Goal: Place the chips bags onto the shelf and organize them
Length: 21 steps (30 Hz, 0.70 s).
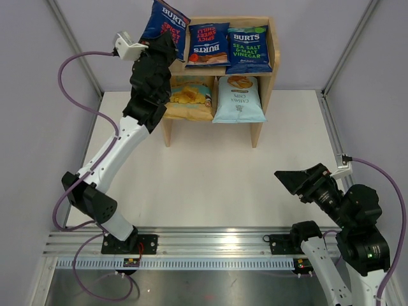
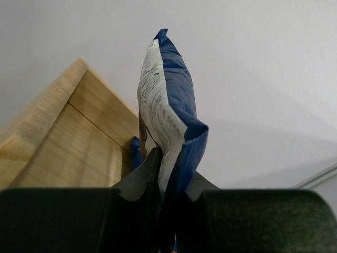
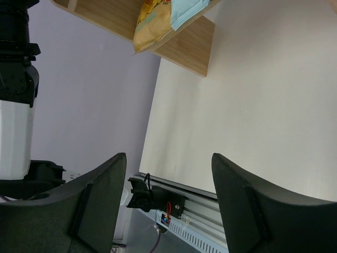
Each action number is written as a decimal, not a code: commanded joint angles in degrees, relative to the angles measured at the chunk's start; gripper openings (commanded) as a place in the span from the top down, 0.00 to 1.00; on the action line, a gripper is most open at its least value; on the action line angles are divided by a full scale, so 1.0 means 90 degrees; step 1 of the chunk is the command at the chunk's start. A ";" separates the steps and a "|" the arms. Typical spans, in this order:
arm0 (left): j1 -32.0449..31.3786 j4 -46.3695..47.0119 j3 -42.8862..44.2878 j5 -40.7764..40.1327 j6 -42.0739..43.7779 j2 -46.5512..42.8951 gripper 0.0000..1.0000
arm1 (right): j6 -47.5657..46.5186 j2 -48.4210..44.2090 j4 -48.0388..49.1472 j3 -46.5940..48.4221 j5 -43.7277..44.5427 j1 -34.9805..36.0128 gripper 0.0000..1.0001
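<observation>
My left gripper (image 1: 167,44) is shut on a dark blue BURTS bag (image 1: 164,24), held upright at the shelf's (image 1: 273,50) upper left corner; the left wrist view shows the bag (image 2: 167,100) pinched between the fingers (image 2: 145,176) beside the wooden side panel (image 2: 68,132). Two more BURTS bags, one (image 1: 208,44) and the other (image 1: 248,50), lean on the upper tier. The yellow-and-teal bag (image 1: 189,97) and the pale blue cassava bag (image 1: 238,99) sit on the lower tier. My right gripper (image 1: 294,180) is open and empty, low at the right; its wrist view (image 3: 168,197) shows both lower bags (image 3: 158,16).
The white table (image 1: 210,178) lies in front of the shelf. An aluminium rail (image 1: 210,245) with the arm bases runs along the near edge. Grey walls enclose the left, back and right sides.
</observation>
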 commanded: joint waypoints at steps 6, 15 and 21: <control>0.0057 0.0458 0.0014 -0.0373 0.0173 0.0182 0.86 | -0.0119 -0.0081 -0.0012 0.0403 -0.0252 0.0024 0.27; 0.0057 0.0195 -0.0113 -0.0187 -0.0374 0.0377 0.88 | -0.0002 -0.0178 -0.0012 0.0412 -0.0409 0.0034 0.27; 0.0047 -0.0213 -0.0269 -0.0050 -0.0988 0.0338 0.89 | 0.0038 -0.0169 -0.0012 0.0549 -0.0497 0.0034 0.27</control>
